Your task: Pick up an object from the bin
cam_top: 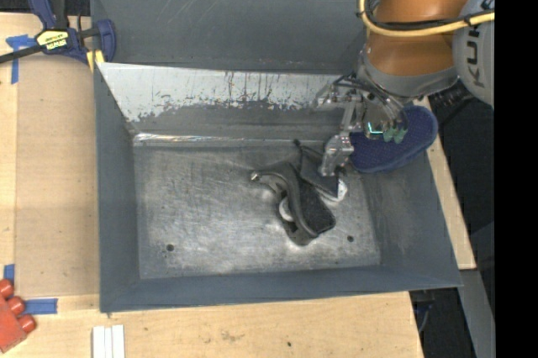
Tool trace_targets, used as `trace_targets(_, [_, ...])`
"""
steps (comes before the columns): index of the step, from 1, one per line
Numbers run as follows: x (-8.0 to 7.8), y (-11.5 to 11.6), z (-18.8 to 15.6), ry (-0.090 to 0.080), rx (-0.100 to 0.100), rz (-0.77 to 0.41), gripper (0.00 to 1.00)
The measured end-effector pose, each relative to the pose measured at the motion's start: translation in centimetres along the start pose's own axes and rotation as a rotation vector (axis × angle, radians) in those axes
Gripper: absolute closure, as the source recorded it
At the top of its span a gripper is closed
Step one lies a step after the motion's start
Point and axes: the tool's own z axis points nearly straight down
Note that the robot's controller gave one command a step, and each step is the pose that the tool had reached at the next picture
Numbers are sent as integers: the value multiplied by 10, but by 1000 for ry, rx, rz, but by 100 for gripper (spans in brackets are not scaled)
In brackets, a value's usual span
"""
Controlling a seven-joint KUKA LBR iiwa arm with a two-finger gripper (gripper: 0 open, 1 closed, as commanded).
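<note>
Past the near wall of the grey metal bin, right of centre on its floor, sits a small heap of dark, floppy pieces. A grey strip trails from it to the left, and a white bit shows at its far right edge. The gripper stands low over that edge; whether it is open or closed, or has hold of anything, cannot be told. Farther right, a dark blue soft item lies on the slope under the orange wrist cover. A clean pick likely means coming straight down on the heap's thick fold, clear of the blue item.
</note>
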Motion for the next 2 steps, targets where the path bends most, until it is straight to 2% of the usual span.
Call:
trace_targets(1, [3,-43,116,-12,1,20,0])
trace_targets(2, [3,-43,119,-9,1,19,100])
